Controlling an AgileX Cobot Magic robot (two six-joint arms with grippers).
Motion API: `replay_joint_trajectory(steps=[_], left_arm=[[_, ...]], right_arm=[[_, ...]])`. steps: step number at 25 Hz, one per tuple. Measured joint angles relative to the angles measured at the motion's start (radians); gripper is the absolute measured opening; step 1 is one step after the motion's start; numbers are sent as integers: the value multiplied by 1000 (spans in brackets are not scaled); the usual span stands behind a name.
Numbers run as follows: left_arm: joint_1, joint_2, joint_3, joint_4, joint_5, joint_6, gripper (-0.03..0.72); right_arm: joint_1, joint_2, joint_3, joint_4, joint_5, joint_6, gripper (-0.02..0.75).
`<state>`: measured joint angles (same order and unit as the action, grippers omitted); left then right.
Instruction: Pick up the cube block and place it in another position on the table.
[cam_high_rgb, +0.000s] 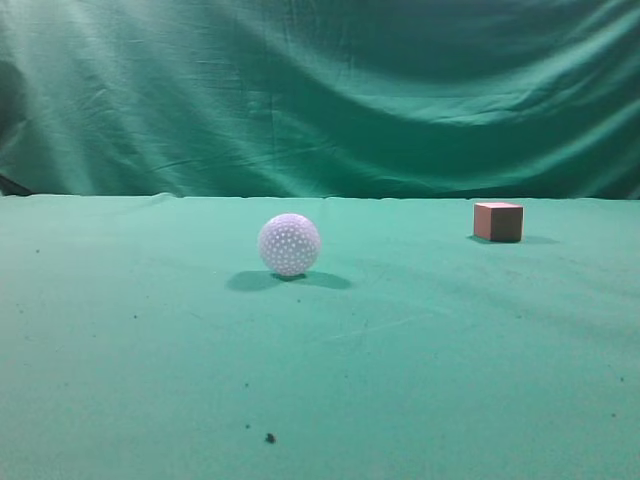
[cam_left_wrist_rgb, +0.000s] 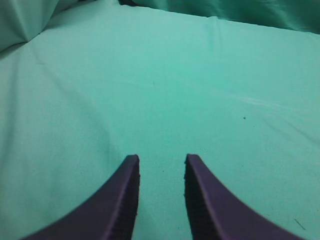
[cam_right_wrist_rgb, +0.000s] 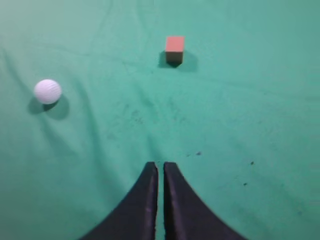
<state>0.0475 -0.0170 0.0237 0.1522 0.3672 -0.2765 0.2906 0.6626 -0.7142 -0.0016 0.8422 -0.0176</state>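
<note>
1. The cube block (cam_high_rgb: 498, 221) sits untouched on the table (cam_high_rgb: 150, 350), well right of the white ball (cam_high_rgb: 289, 244).
2. The right gripper (cam_right_wrist_rgb: 160, 167), fingers nearly pressed together, hangs well short of it, probably awaiting approach.
3. The left gripper (cam_left_wrist_rgb: 161, 162) is spread over bare cloth, holding nothing.

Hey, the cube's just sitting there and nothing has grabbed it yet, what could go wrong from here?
1. The right pincer looks nearly shut and well short of the cube; unless it opens first, it would likely push the cube away.
2. The ball sits loose on the table; a wide sweep or tug on the cloth could set it rolling.
3. The left pincer sees only cloth, so it probably can't help.
</note>
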Motion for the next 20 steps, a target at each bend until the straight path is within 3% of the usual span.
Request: replay_joint_trajectory(steps=[10,15,20], left_arm=[[0,0,0,0,0,0,262],[0,0,0,0,0,0,262],[0,0,0,0,0,0,262]], right_arm=[[-269,-383,448,-6,-361,-9,0],[-318,-575,640,-7,-478,-7,0],[-320,-671,739,17,-482,-4,0]])
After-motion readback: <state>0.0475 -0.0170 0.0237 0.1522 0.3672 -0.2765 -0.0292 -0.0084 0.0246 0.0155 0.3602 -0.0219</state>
